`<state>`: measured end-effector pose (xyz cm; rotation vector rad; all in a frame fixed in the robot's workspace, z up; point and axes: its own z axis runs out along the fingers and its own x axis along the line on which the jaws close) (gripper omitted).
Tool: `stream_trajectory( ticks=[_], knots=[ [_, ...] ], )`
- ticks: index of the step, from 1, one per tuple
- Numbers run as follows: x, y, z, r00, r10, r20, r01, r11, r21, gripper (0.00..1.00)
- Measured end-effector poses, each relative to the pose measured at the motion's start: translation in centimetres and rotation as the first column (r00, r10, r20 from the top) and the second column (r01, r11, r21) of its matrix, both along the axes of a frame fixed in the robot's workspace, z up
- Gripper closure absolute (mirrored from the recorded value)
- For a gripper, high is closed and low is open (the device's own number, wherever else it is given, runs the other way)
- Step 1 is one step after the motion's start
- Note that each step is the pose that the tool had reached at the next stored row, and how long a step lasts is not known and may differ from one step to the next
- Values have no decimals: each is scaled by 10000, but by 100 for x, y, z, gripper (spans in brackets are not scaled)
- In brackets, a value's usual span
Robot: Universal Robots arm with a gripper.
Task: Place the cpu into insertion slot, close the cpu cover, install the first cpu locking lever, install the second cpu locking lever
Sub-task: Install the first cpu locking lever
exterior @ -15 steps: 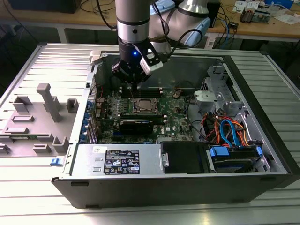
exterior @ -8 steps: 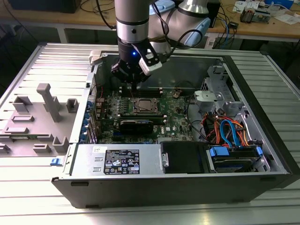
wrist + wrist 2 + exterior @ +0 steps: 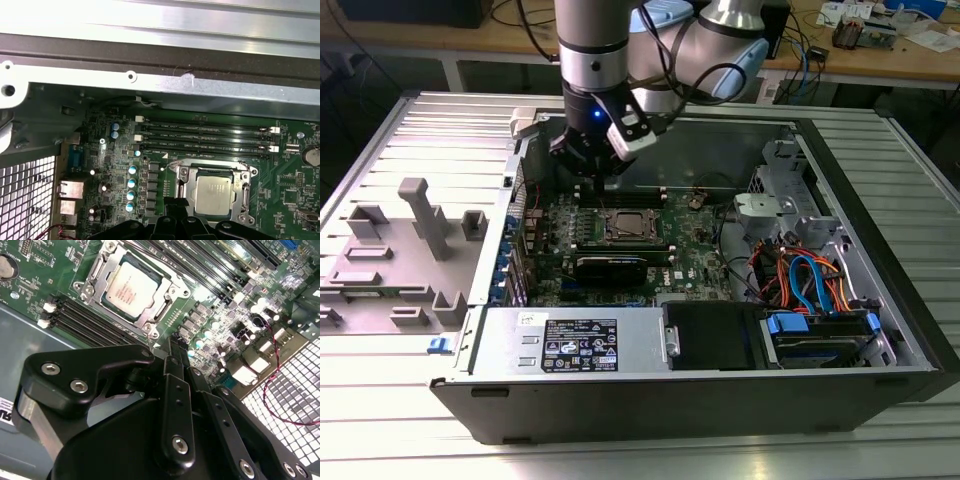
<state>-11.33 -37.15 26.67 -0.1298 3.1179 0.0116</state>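
Hanging low over the motherboard, the gripper has its fingers pinched together on nothing. The cpu lies flat in the insertion slot, just beyond the fingertips, off one socket corner.

Looked like a robot lab or workshop. Had an open computer case lying on a ribbed metal table, a robot arm above it, grey holders beside it, and a wooden bench behind with cables and small boards.
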Motion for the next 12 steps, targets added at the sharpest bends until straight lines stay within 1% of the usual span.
stream_trajectory(
  ticks=[12],
  knots=[
    [-27, -1, 0, 10000, 1, 0, -1, 10000, -1, 89]
  ],
)
